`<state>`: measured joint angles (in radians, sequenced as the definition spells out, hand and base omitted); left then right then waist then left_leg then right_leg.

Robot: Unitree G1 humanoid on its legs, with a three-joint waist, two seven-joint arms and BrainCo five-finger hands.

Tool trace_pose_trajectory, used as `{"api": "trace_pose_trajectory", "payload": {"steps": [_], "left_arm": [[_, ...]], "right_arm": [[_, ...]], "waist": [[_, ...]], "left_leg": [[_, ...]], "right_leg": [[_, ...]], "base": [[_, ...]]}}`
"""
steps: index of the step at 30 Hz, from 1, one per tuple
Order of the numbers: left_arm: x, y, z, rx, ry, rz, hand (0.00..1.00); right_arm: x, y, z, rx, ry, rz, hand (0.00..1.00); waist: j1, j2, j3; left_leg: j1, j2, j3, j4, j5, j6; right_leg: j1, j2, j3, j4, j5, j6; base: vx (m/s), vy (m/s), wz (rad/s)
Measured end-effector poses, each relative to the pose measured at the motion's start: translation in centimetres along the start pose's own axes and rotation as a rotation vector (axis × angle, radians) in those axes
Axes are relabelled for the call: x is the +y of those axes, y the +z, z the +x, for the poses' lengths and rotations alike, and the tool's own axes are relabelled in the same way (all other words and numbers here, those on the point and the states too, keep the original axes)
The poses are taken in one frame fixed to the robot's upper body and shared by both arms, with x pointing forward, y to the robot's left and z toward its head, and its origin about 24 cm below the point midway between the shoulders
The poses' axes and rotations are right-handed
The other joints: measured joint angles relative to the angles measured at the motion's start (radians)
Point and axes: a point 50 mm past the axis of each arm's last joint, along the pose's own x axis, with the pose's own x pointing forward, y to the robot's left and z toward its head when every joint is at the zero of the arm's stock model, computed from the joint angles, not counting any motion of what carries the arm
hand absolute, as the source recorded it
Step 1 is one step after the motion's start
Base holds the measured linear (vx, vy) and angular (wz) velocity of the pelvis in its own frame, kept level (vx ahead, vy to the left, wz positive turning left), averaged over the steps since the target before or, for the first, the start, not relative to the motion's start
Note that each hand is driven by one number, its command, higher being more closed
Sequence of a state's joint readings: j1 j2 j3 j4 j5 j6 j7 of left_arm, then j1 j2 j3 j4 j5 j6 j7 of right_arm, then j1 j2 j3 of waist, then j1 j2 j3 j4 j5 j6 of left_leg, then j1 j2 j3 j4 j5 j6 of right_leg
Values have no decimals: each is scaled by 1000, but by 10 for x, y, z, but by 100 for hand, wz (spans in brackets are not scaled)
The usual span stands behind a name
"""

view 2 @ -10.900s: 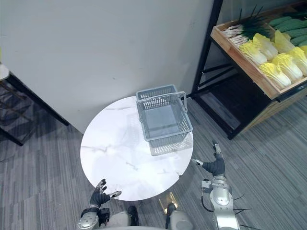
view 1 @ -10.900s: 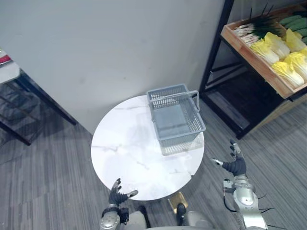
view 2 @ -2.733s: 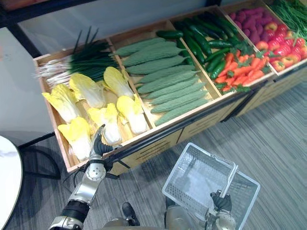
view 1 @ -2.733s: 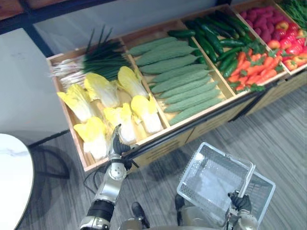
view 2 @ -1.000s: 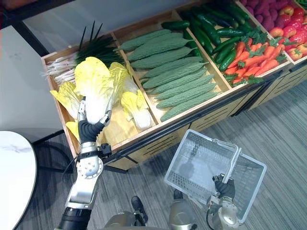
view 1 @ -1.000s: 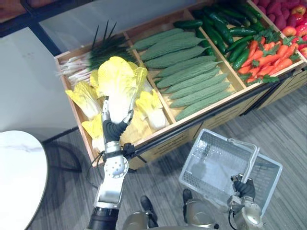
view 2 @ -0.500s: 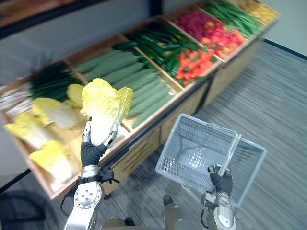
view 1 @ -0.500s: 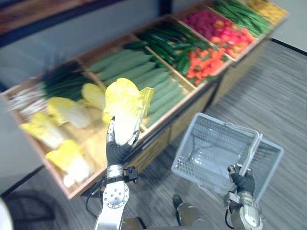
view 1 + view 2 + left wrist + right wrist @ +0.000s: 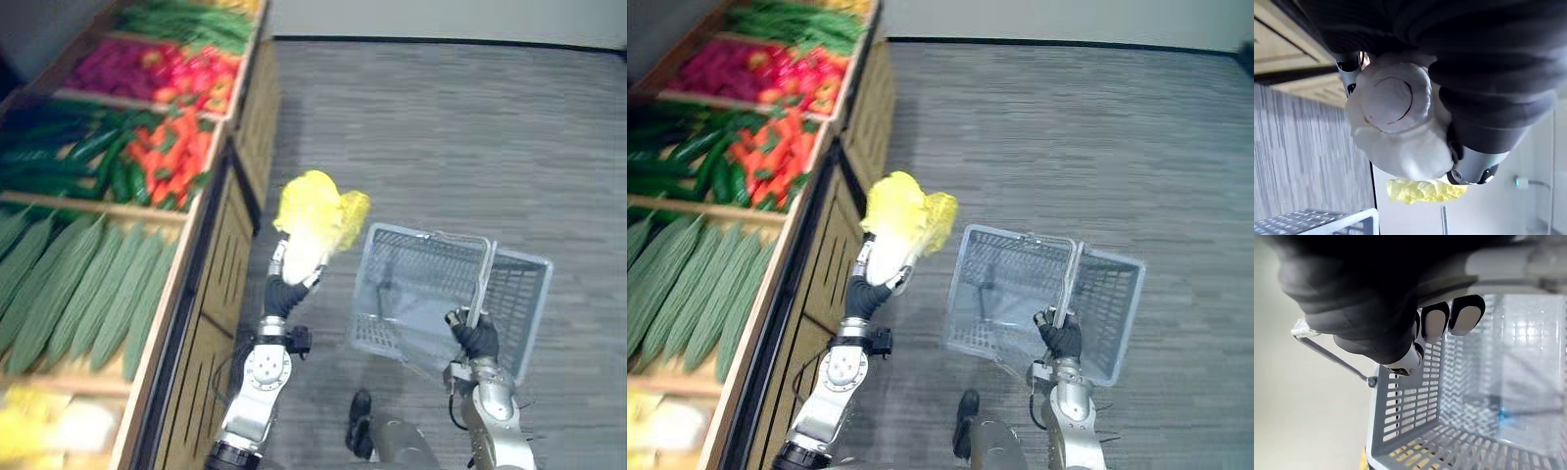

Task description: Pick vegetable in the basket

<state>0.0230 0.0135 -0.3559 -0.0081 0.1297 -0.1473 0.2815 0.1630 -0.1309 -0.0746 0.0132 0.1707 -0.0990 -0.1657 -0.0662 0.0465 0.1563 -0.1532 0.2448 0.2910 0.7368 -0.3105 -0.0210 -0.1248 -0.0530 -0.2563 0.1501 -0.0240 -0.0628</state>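
Holding a yellow-leaved cabbage at the centre of the frame, my left hand has its fingers curled round the white base. The cabbage hangs just left of the grey basket, outside it. My right hand, lower right, is closed round the basket's handle. At left, wooden crates hold carrots, dark cucumbers and ridged green gourds.

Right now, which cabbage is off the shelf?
The cabbage gripped in the left hand, held up beside the grey basket; the other cabbages lie in the wooden shelf.
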Motion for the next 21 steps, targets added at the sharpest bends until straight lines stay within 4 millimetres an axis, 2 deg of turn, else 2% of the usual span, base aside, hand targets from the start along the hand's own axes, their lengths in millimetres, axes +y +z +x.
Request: {"api": "trace_pose_trajectory", "payload": {"steps": [1, 2, 3, 4, 5, 6, 7, 8, 11, 13, 17, 18, 21], "left_arm": [[0, -2, 0, 5, -3, 5, 100], [0, -3, 0, 7, -3, 11, 100], [-1, -3, -1, 9, -5, 15, 100], [-4, -4, 0, 8, -13, 19, 100], [-5, -6, 0, 12, -25, 30, 100], [-6, -11, 2, 26, -56, 63, 100], [-8, -18, 3, 44, -87, 107, 100], [-8, -22, 2, 59, -109, 135, 100], [-9, -32, -2, 101, -138, 189, 100], [-7, -41, -4, 138, -151, 238, 100], [-7, -54, -9, 184, -177, 302, 100], [-7, -59, -12, 205, -188, 325, 0], [-6, -73, -19, 263, -212, 379, 0]], "right_arm": [[1, 1, 1, 0, 23, 6, 100], [3, 1, 1, 1, 39, 7, 100], [4, 1, 1, 2, 64, 4, 100], [5, 1, 0, 6, 97, 4, 100], [8, -1, -1, 14, 109, 14, 100], [13, -3, -5, 28, 135, 45, 100], [18, -7, -9, 49, 158, 89, 100], [22, -10, -11, 63, 177, 116, 100], [41, -16, -19, 115, 273, 180, 100], [61, -20, -27, 152, 378, 237, 100], [86, -13, -37, 153, 510, 327, 100], [90, -10, -39, 146, 540, 351, 100], [102, -4, -42, 135, 582, 400, 100]], "waist": [[1, -1, 1], [5, -3, 2], [11, 16, -5], [9, 49, -13], [2, 48, -16], [-10, 20, -17], [-9, -2, -19], [-14, -10, -20], [-8, -13, -20], [-7, -14, -20], [-9, -20, -20], [-8, -23, -21], [-8, -33, -27]], "left_leg": [[-24, -37, -49, -78, 3, -5], [-31, -50, -66, -124, 10, -16], [-34, -63, -93, -249, 80, -50], [-39, -52, -112, -334, 152, -52], [-21, -57, -112, -358, 137, -49], [5, -88, -104, -415, 149, -33], [34, -118, -92, -467, 169, -21], [49, -135, -86, -493, 181, -14], [76, -156, -63, -530, 184, -11], [106, -157, -42, -559, 184, -11], [141, -157, -25, -593, 184, -11], [147, -158, -19, -599, 184, -11], [156, -160, -16, -607, 184, -11]], "right_leg": [[18, -12, 23, -1, 4, 9], [22, -17, 35, -1, 6, 17], [27, -10, 64, -6, 11, 36], [40, 22, 91, -29, 11, 65], [51, 17, 101, -48, 17, 78], [60, -9, 109, -75, 28, 95], [60, -33, 125, -89, 35, 106], [64, -45, 132, -99, 39, 112], [73, -61, 163, -121, 51, 127], [79, -59, 189, -122, 56, 124], [92, -55, 219, -137, 66, 111], [92, -55, 228, -137, 66, 111], [95, -55, 233, -137, 66, 111]], "base": [[247, 134, -81], [202, 175, -92], [173, 222, -101], [169, 222, -88], [207, 260, -39], [172, 195, -1], [191, 219, 8], [109, 128, 3], [117, 129, -15], [70, 42, -23], [38, 27, -18], [18, 26, -13], [-2, 22, -6]]}}
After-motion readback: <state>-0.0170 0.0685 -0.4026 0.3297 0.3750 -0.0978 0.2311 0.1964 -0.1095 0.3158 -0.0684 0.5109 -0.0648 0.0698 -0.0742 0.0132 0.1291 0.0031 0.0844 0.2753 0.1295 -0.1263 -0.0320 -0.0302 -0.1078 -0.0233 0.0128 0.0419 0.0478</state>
